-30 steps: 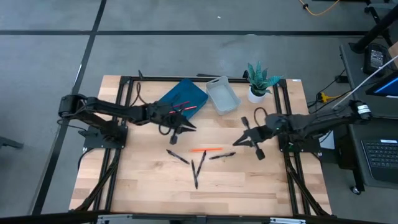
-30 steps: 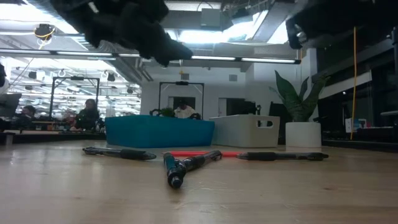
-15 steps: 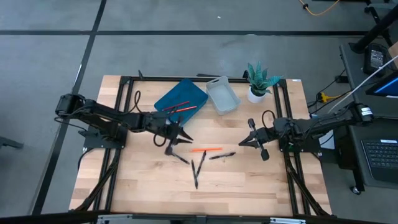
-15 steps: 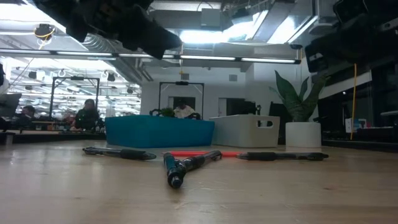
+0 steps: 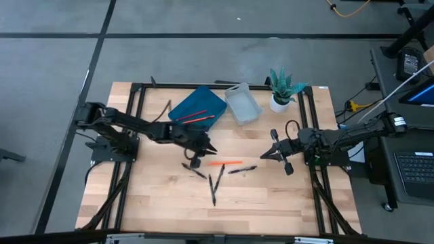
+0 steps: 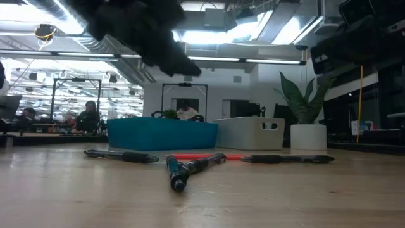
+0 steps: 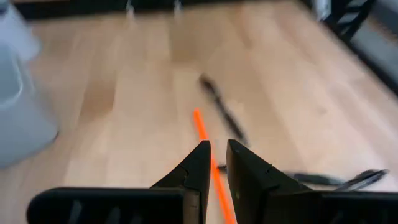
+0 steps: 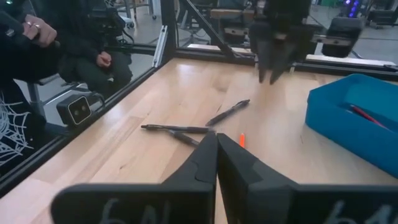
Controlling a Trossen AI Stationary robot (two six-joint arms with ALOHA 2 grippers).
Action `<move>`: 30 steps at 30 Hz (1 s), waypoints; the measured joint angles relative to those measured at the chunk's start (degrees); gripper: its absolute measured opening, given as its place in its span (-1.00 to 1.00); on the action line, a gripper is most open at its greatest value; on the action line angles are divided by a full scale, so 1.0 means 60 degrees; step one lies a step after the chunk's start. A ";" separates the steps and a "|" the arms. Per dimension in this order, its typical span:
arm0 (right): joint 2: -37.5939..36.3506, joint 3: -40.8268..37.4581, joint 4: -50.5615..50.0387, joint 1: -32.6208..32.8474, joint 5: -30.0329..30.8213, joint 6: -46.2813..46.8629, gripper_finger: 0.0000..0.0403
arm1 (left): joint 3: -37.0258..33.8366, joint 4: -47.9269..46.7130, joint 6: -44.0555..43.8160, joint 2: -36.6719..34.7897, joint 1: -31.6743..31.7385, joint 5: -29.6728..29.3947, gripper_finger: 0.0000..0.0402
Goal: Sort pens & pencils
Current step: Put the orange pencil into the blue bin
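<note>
Over the middle of the surface [image 5: 163,203], the left tool [image 5: 199,150] hangs well above the near end of the orange pencil [image 5: 224,163], its fingers a narrow slit apart and holding nothing; the wrist view shows the pencil [image 7: 208,149] running straight under that slit. My guess is that it is lining up for this last loose pencil, since two red ones already lie in the blue tray [image 5: 198,108]. To do it well, the fingers want to open wider before dropping, and to straddle the pencil across its width, not along it. Four black pens [image 5: 215,186] lie scattered close by, one [image 5: 242,169] almost touching the pencil's far end, so a grip nearer the free end should avoid dragging a pen along. The grey bin [image 5: 243,104] beside the tray looks empty, presumably for pens. The right tool [image 5: 274,155] waits off to the side, pinched shut and empty.
</note>
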 joint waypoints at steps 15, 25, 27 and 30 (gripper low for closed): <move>0.0000 0.0006 -0.0257 0.0000 -0.0004 0.0246 -0.94 | 0.3009 -0.3822 -0.0275 0.2119 -0.0319 -0.0163 -0.63; 0.0004 0.0007 -0.0470 0.0000 -0.0007 0.0245 -0.94 | 0.3030 -0.4020 -0.0756 0.2581 -0.0338 -0.0670 -0.48; 0.0004 0.0007 -0.0465 0.0000 -0.0007 0.0234 -0.94 | 0.3052 -0.3862 -0.0761 0.2725 -0.0338 -0.0676 -0.47; 0.0004 0.0007 -0.0477 0.0000 -0.0007 0.0228 -0.94 | 0.3027 -0.3911 -0.0776 0.2793 -0.0358 -0.0714 -0.47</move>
